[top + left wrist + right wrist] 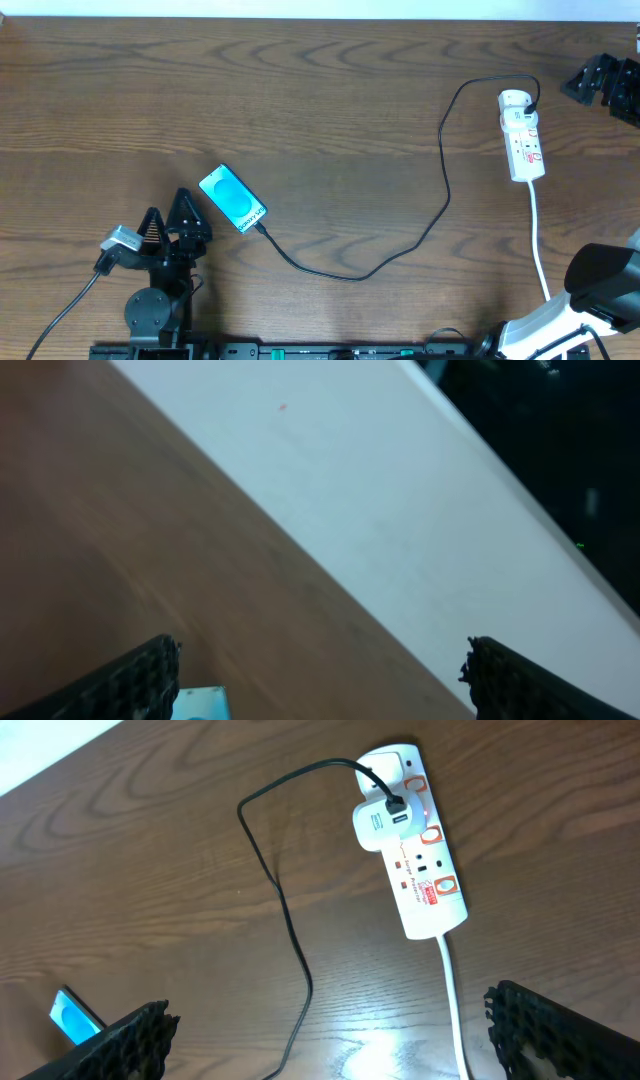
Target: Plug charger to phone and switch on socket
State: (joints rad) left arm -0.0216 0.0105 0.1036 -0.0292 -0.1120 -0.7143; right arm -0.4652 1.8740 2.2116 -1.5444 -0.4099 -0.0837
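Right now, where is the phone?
In the overhead view the phone lies on the left half of the table, just right of the left arm's jaws, with the tip of the charger at its near end.

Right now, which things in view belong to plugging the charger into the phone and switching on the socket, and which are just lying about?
Part of the job:
- phone
- charger cable
- white power strip, with the white adapter plugged into it

Just lying about:
- nothing
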